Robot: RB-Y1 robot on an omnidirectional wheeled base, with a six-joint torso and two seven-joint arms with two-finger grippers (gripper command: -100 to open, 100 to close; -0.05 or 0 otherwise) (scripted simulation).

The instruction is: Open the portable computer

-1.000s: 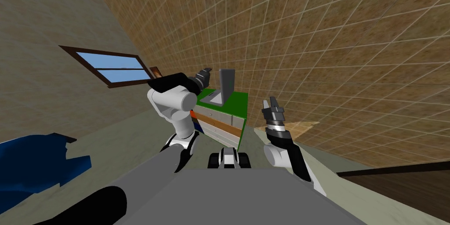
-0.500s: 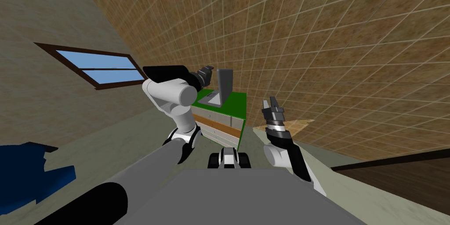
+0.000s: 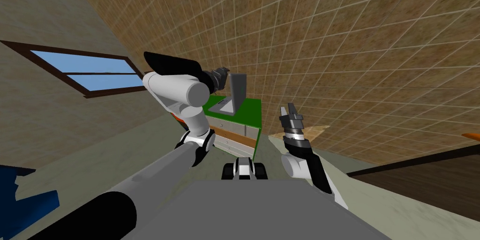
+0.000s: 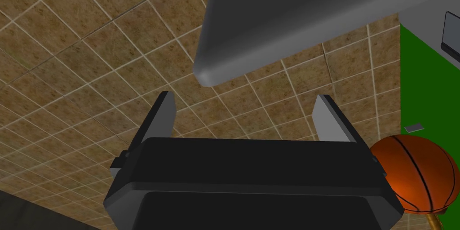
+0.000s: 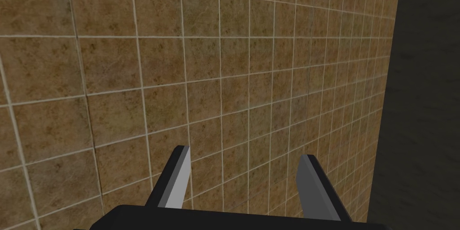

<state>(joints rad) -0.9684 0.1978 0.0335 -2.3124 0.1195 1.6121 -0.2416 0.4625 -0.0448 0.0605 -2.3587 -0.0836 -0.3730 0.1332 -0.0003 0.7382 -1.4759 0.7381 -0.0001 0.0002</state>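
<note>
Laptop lid (image 4: 292, 16) stands before left end effector (image 4: 245, 98).

White-grey arms (image 3: 176, 93), black joints (image 3: 171, 66), left gripper's (image 4: 244, 98) 2 grey fingers (image 4: 157, 119)

Head and left wrist both see the laptop (image 3: 236, 87).

laptop (image 3: 236, 87) grey | dresser top (image 3: 251, 110) green | ball (image 4: 413, 173) orange | wall (image 5: 134, 61) brown tiled
</note>
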